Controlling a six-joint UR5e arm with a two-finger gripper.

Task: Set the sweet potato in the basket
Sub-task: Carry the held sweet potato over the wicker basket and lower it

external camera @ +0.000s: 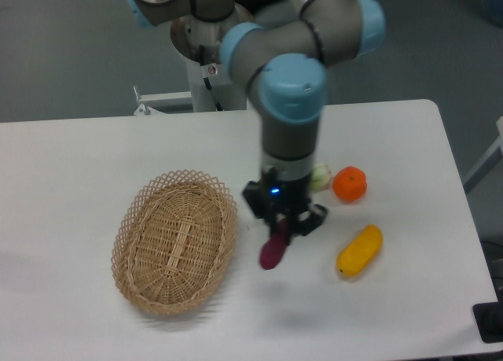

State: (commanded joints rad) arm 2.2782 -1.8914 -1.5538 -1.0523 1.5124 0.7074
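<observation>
One sweet potato (pixel 273 251), pinched upright in the gripper (pixel 283 229), hangs just beside the basket (pixel 130 219) at its 3 o'clock rim; carry it toward 9 o'clock, release low over the centre.

The dark reddish-purple sweet potato (pixel 273 251) is hanging tilted just right of the basket (pixel 174 240), a tan oval wicker one lying on the table.

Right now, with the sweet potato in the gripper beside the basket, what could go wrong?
1. The gripper seems to pinch only the upper end of the sweet potato, which hangs tilted; it might slip out.
2. The basket is shallow with a raised lacy rim; a low carry could clip it.
</observation>
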